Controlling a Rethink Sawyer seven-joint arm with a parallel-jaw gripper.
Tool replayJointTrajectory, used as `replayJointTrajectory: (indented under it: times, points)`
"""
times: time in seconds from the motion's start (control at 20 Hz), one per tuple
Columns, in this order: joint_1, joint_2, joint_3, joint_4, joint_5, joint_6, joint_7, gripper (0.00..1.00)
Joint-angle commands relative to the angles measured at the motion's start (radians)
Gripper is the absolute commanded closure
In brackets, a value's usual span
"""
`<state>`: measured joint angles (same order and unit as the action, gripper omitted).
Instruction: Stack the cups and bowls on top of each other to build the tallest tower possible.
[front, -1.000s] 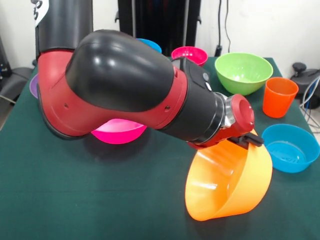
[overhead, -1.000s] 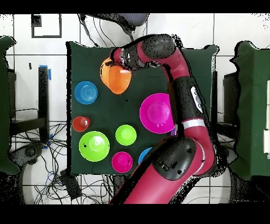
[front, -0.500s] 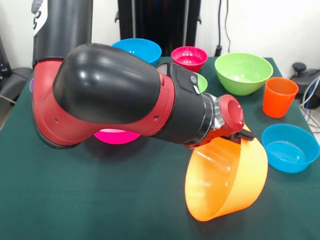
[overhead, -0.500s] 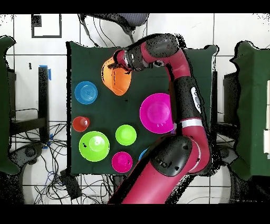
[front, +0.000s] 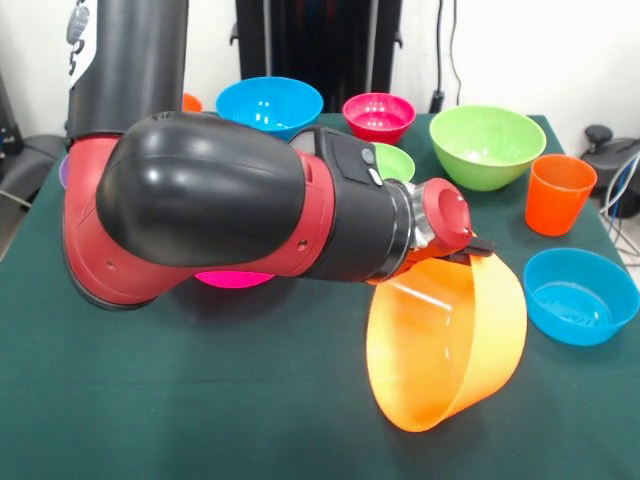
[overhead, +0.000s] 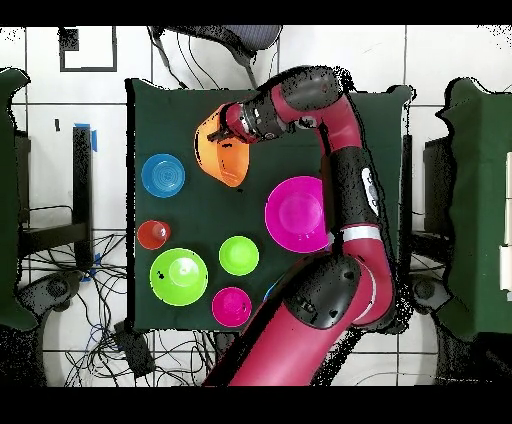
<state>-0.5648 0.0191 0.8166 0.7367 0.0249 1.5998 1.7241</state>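
Bright, even light from above fills the scene. Soft shadows lie under the arm (front: 250, 210) on the green table (front: 150, 400). Glare spots shine on the orange bowl (front: 445, 345). Focus is sharp throughout.

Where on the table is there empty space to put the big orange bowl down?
Bare green cloth lies in the table corner beyond the large pink plastic bowl, under the red and black arm. More lies between that pink bowl and the small blue plastic bowl. It is crowded where the large green bowl, small green bowl and orange plastic tumbler cluster. The gripper grips the tilted large orange plastic bowl.
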Motion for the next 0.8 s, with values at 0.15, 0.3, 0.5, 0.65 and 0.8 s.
replayJointTrajectory:
  times: [0.15, 0.3, 0.5, 0.65, 0.8]
  points:
    - [0.055, 0.134, 0.008, -0.215, -0.144, 0.198, -0.339, 1.00]
    - [0.071, 0.153, 0.033, -0.280, -0.166, 0.251, -0.338, 1.00]
    - [0.082, 0.172, 0.091, -0.351, -0.219, 0.320, -0.322, 1.00]
    - [0.082, 0.186, 0.147, -0.383, -0.271, 0.351, -0.306, 1.00]
    - [0.076, 0.201, 0.217, -0.409, -0.340, 0.379, -0.304, 1.00]
